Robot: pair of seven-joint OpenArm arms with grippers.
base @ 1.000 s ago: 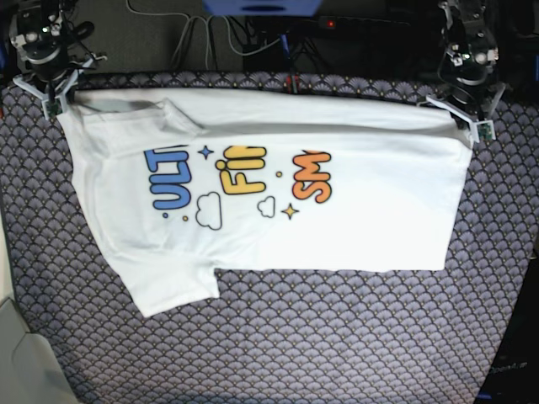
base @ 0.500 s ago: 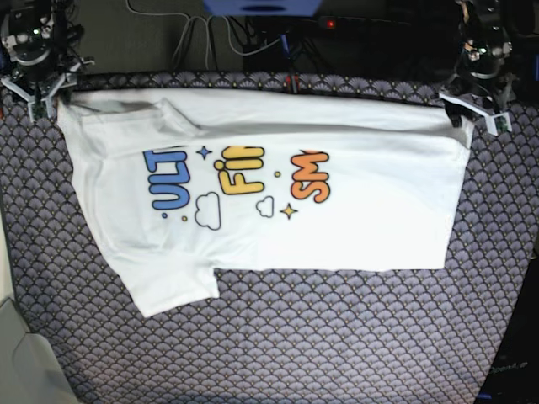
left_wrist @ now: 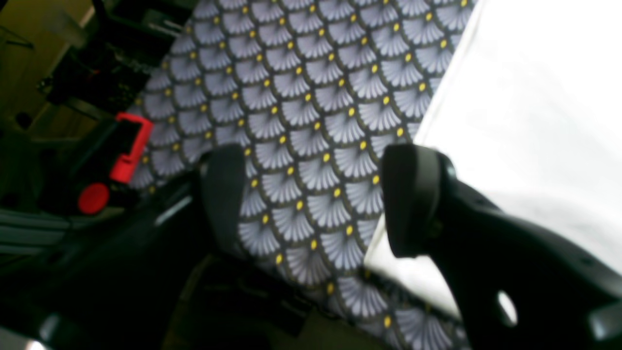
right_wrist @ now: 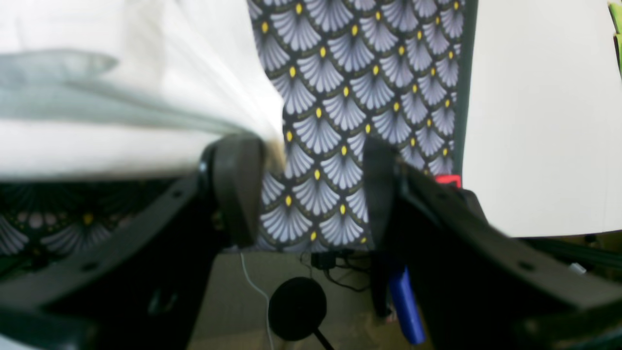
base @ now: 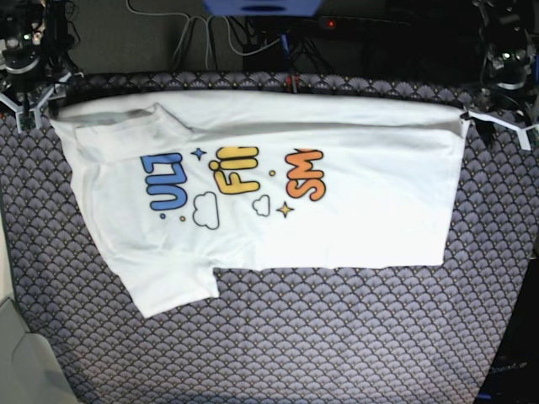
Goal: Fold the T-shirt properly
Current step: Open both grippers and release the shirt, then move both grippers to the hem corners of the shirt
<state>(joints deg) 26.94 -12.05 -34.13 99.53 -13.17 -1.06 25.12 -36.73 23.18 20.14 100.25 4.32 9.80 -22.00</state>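
T-shirt (base: 337, 210): spread flat on the scallop-patterned cloth (base: 337, 337), print side up, far long edge already folded over; one sleeve sticks out toward 7 o'clock in the base view.
Handling: judged light, soft and limp; likely to sag and wrinkle when lifted. Grip is best taken at hem or corner edges, pinching through both layers.
Right gripper (base: 25, 84): at 10 o'clock of the base view, jaws released and spread, nothing held.
T-shirt vs right jaws: in the right wrist view, white fabric (right_wrist: 121, 97) lies at 10 o'clock of the right gripper (right_wrist: 311, 194); the corner sits just beside one finger, contact cannot be told. Patterned cloth and the white corner are seen in the gap.
Left gripper (base: 504, 114): at 2 o'clock of the base view, jaws released, empty.
T-shirt vs left jaws: in the left wrist view, fabric (left_wrist: 534, 97) lies at 2 o'clock of the left gripper (left_wrist: 316, 199), behind one finger, outside the gap.
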